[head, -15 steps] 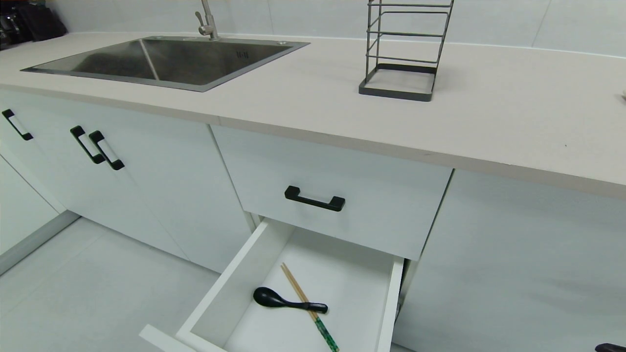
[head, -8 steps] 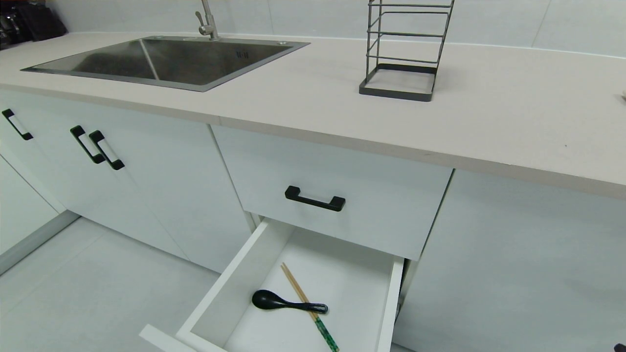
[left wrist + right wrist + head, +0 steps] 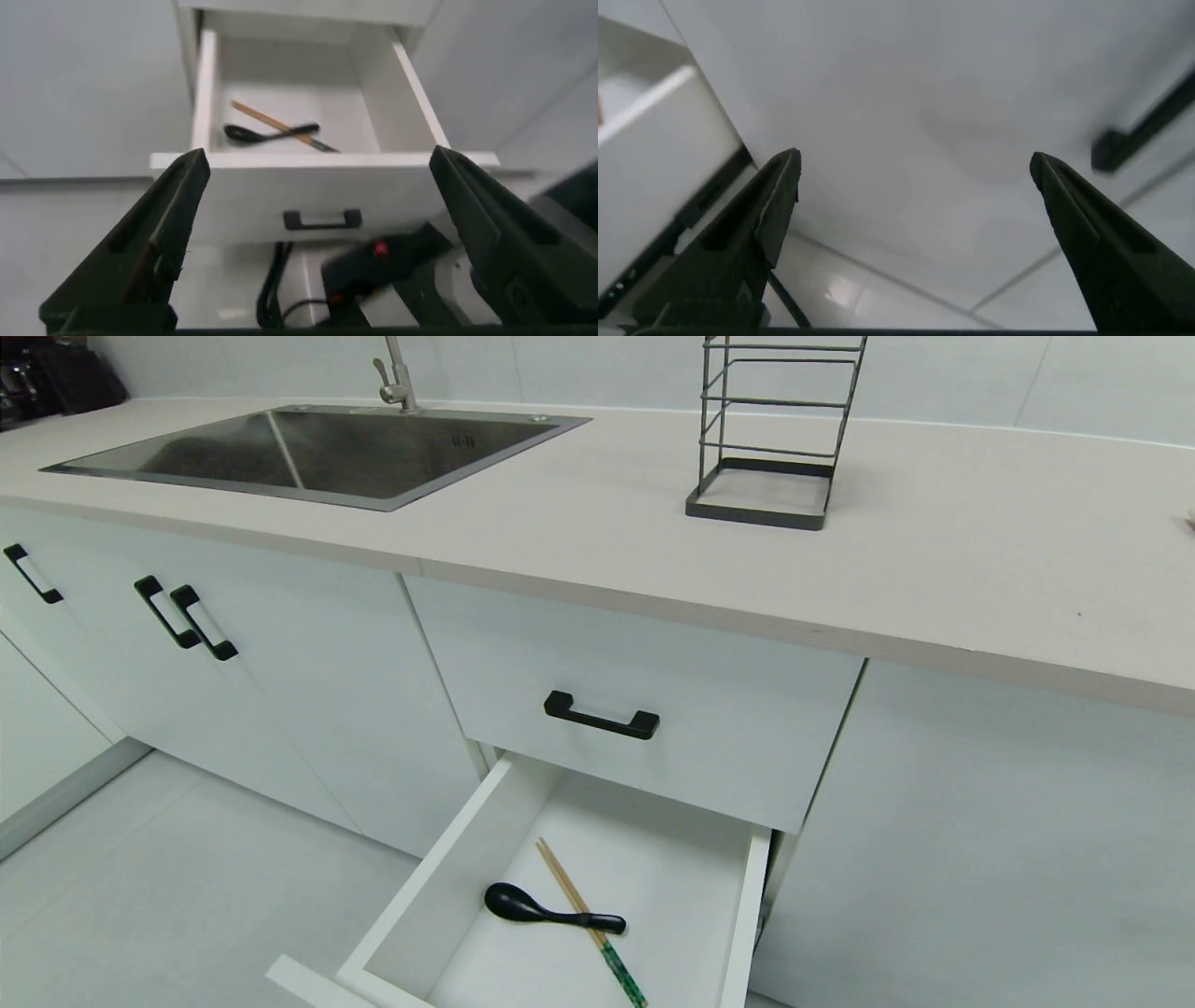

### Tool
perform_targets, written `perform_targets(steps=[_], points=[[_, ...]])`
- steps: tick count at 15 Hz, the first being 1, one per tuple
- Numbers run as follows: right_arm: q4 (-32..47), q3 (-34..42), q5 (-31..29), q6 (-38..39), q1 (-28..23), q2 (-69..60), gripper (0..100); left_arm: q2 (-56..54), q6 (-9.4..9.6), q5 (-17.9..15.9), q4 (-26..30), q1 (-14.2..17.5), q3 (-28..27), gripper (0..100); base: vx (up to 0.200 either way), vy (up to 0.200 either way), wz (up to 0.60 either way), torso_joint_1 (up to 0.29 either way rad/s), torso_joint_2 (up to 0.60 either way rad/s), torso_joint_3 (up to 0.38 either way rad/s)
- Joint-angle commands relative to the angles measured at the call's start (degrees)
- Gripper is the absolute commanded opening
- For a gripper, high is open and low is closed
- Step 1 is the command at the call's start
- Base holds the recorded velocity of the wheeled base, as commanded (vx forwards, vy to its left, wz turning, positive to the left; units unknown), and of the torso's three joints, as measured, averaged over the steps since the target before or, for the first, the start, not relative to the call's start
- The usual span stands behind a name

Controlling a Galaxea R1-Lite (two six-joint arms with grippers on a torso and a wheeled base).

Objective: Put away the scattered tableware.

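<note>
At six o'clock we see the spoon (image 3: 546, 912) crossing the chopsticks (image 3: 565, 880) in the drawer (image 3: 439, 868). Our left gripper (image 3: 318, 163) and right gripper (image 3: 915, 161) gape empty.

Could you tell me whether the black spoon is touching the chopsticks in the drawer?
Touching: in the head view the spoon lies across the chopsticks.

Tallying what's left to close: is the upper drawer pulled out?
No, the upper drawer is shut; only the lower drawer beneath it is pulled out, with the black spoon and chopsticks inside.
</note>
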Motion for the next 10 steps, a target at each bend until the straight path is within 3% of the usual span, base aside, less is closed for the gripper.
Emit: perform_targets(steps=[1, 4, 7, 10], points=[[0.0, 0.4, 0.2, -0.2, -0.9, -2.7, 100, 7.5, 0.18, -0.2, 0.1, -4.1, 2.0, 100, 0.0, 0.0, 0.0, 0.0, 0.0, 0.0], [-0.1, 0.4, 4.2, -0.4, -1.0, -2.7, 100, 11.2, 0.18, -0.2, 0.2, -7.0, 3.5, 100, 0.0, 0.0, 0.0, 0.0, 0.0, 0.0], [2.3, 0.5, -4.6, -0.7, -1.0, -2.7, 100, 15.9, 0.27, 0.4, 0.5, -7.2, 4.0, 100, 0.0, 0.0, 0.0, 0.0, 0.0, 0.0], [2.6, 0.5, -2.9, 0.0, -0.8, -2.7, 100, 18.6, 2.38, 1.3, 0.5, -7.4, 5.0, 100, 0.0, 0.0, 0.0, 0.0, 0.0, 0.0]])
